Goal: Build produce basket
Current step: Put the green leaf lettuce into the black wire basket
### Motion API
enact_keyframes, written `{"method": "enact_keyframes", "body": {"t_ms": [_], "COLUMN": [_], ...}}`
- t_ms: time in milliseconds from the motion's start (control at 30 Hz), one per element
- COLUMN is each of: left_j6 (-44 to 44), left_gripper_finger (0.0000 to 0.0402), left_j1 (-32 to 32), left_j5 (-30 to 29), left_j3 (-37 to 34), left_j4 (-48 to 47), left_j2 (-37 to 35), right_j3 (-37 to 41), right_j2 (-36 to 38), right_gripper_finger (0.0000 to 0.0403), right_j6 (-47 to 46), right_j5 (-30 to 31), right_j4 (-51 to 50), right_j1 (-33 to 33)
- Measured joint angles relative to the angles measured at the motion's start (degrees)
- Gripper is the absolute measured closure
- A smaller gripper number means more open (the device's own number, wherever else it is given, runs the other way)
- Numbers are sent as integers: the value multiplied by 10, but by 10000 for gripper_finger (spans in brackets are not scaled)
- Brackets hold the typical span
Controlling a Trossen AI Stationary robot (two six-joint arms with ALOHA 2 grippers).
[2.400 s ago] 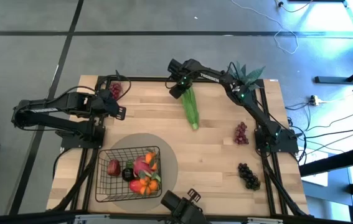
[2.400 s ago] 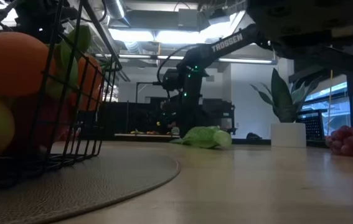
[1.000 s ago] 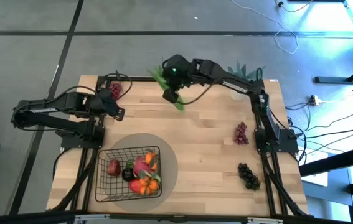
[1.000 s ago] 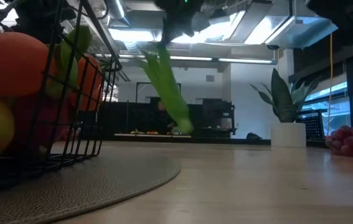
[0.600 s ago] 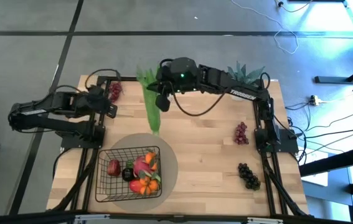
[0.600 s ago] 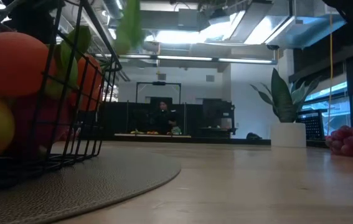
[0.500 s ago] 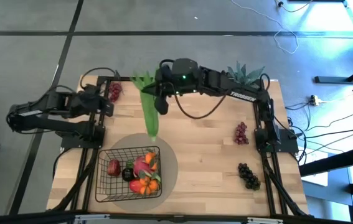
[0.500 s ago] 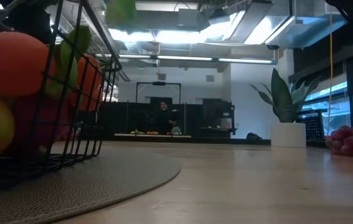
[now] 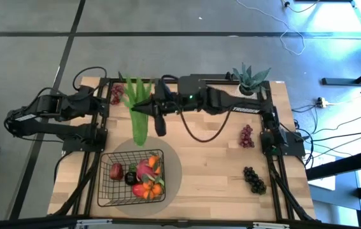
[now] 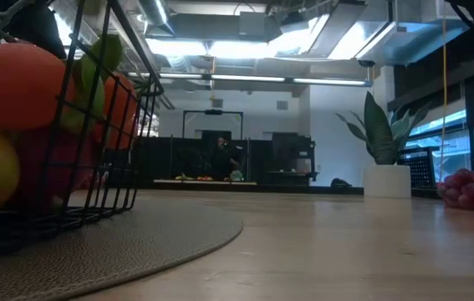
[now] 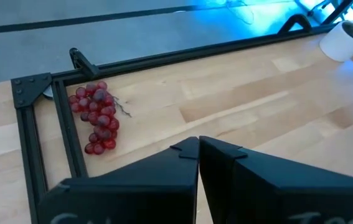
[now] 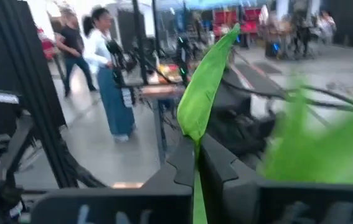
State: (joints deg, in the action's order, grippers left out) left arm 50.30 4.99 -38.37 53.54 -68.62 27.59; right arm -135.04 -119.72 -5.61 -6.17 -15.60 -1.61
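Observation:
The black wire basket [image 9: 132, 175] stands on a round grey mat near the table's near left. It holds a pink dragon fruit, a red-orange mango and tangerines, and shows close up in the low view [image 10: 94, 125]. My right gripper [image 9: 151, 111] reaches across above the table's far left, shut on the long green bunch [image 9: 139, 114]. That bunch is up in the air, above and beyond the basket. My left gripper [image 9: 102, 105] waits shut by the left edge, near a red grape bunch [image 11: 98, 115]. My right gripper pinches the green bunch between its two fingers; the right wrist view shows a green leaf [image 12: 196, 163] running up from between the fingertips. The fingers come at it level from the table's right, across its length. The bunch is lifted clear, pale stalk end [image 9: 140, 135] toward the basket.
More red grapes [image 9: 247, 135] and dark grapes [image 9: 253, 180] lie near the right edge. A spiky plant in a white pot [image 9: 250, 76] stands at the far right. A black frame rail [image 11: 64, 134] borders the table. People stand in the room beyond.
My right gripper has carried the green bunch through the air from the far middle toward the table's left and somewhat nearer. The bunch still lies far-to-near, its near end now above the mat's far side. My left arm has drawn back toward the left edge.

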Motion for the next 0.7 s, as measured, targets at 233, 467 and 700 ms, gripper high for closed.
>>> {"method": "enact_keyframes", "body": {"t_ms": [233,467,700], "left_j6": [-12,-10,-9], "left_gripper_finger": [401,401,401], "left_j1": [0,0,0], "left_j5": [3,5,5], "left_j3": [0,0,0], "left_j4": [0,0,0], "left_j2": [0,0,0], "right_j3": [1,1,1], "right_j2": [-53,-105,-150], "right_gripper_finger": [403,403,403], "right_j6": [-4,-16,-14], "right_j5": [-57,-118,-149], "right_j4": [98,179,221], "right_j1": [-18,-32,-51]}}
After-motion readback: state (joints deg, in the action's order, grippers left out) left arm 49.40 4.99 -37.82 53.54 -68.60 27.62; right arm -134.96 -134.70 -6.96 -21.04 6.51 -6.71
